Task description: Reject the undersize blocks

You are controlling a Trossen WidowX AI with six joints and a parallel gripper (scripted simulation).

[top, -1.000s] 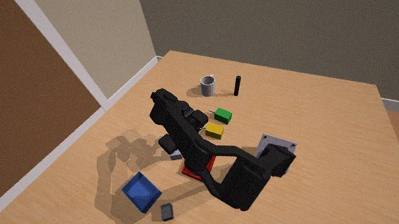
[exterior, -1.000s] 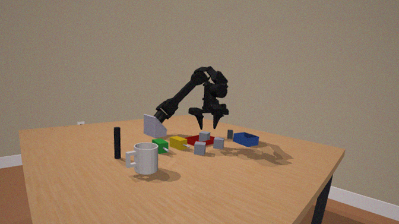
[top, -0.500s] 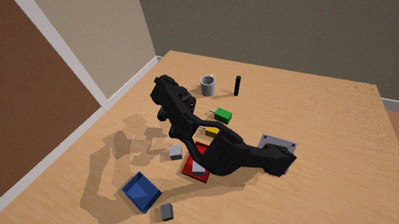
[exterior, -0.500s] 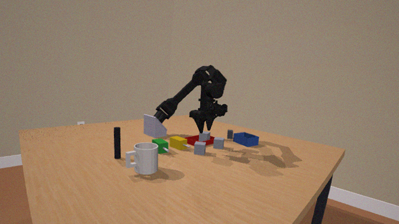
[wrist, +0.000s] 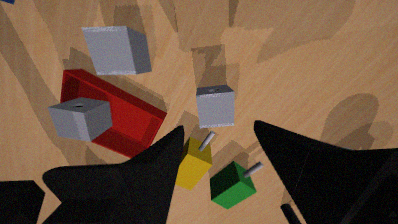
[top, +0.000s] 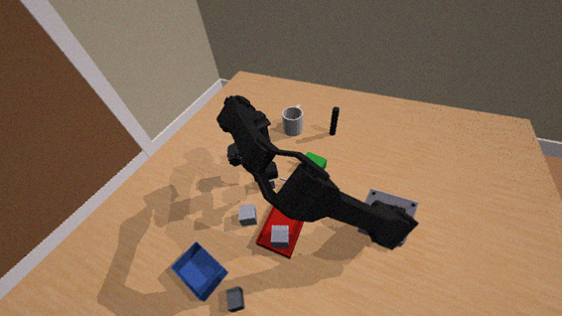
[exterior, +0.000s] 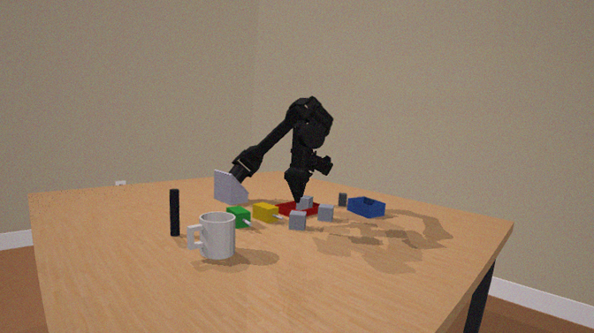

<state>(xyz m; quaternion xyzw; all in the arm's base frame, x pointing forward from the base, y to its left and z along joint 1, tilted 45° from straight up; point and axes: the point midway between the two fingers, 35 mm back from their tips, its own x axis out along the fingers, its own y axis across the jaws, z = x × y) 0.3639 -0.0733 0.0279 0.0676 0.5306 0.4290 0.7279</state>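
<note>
Hovering open, the tool point(exterior: 298, 200) point(wrist: 218, 127) holds nothing

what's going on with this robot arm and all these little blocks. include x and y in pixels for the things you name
The gripper point(wrist: 218, 127) point(exterior: 297, 201) is open and holds nothing, hanging above the table. One steel block point(top: 280, 236) point(exterior: 307, 201) point(wrist: 82, 120) sits in the red reject tray point(top: 263, 235) point(exterior: 284, 208) point(wrist: 131, 116), and two more steel blocks stand outside it. The green GO gauge point(top: 315, 160) point(exterior: 239, 216) point(wrist: 232, 186) lies on the table beside a yellow gauge point(exterior: 265, 211) point(wrist: 194, 167). Whether those two are undersize, I cannot tell.
</note>
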